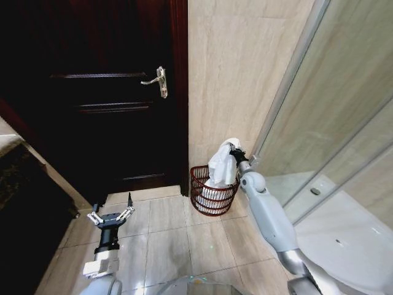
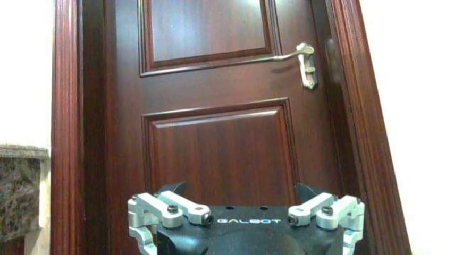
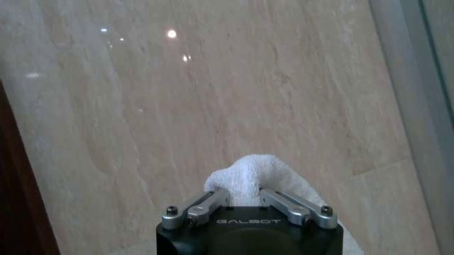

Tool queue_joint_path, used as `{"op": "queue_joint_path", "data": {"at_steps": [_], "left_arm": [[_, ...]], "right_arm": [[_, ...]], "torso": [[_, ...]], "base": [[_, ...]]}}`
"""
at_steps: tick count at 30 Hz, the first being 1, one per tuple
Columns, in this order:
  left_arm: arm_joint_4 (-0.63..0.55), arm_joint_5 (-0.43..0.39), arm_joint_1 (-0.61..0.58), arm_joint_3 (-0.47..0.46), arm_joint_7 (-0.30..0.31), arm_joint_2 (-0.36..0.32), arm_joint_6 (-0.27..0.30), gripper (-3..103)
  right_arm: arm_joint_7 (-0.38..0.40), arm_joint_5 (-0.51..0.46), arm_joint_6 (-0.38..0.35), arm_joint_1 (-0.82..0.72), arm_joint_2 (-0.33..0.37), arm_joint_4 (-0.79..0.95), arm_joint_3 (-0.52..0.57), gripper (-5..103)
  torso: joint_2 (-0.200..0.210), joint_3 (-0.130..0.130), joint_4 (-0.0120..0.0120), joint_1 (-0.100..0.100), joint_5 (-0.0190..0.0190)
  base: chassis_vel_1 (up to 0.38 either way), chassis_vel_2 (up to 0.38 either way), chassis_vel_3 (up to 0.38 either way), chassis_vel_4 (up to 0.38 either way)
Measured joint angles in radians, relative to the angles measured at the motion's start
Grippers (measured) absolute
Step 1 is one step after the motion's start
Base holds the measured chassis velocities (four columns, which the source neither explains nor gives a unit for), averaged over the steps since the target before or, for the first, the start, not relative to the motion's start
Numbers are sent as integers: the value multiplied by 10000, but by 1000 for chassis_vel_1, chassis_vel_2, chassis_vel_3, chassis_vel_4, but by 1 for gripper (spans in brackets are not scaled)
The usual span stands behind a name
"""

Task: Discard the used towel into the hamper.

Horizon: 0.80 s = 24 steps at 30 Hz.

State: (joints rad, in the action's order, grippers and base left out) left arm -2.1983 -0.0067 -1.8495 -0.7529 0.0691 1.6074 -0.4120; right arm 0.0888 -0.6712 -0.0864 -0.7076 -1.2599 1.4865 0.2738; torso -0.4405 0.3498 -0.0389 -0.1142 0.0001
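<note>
The towel (image 1: 222, 165), white and bunched, hangs directly above the hamper (image 1: 212, 192), its lower folds reaching down inside the rim while its top is pinched by the right gripper (image 1: 233, 149). From the right wrist camera the two fingers are closed tight on a rounded tuft of the towel (image 3: 254, 175), with the beige marbled wall (image 3: 212, 95) straight ahead. The hamper, a round dark reddish-brown wire basket, stands on the tiled floor (image 1: 184, 239) against that same wall (image 1: 239, 74), in the corner between the dark wooden door (image 1: 104, 104) and the glass shower screen (image 1: 331, 110). More white cloth already lies in the hamper's bottom. The right arm reaches out to the hamper from the shower side. The left gripper (image 1: 111, 216) hovers well above the floor, well apart from the hamper on the door side, fingers spread wide and holding nothing; its wrist camera faces the door (image 2: 212, 149) and its metal lever handle (image 2: 301, 58).
</note>
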Motion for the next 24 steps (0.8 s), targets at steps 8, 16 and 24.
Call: {"op": "queue_joint_path", "data": {"at_steps": [8, 16, 24], "left_arm": [[90, 365, 114, 187, 17, 19, 2, 100], [54, 362, 237, 318, -379, -33, 202, 100], [29, 212, 445, 619, -430, -42, 530, 100]], "right_arm": [[-37, -136, -2, 108, -76, -9, -33, 4], [25, -442, -207, 138, -148, 189, -135, 4], [9, -599, -275, 138, -155, 99, -184, 4]], "torso": [[318, -198, -2, 121, -1], [687, -433, -2, 256, -2], [1004, -649, -1, 353, 0]], "base": [[0, 0, 0, 0], [0, 0, 0, 0], [0, 0, 0, 0]]}}
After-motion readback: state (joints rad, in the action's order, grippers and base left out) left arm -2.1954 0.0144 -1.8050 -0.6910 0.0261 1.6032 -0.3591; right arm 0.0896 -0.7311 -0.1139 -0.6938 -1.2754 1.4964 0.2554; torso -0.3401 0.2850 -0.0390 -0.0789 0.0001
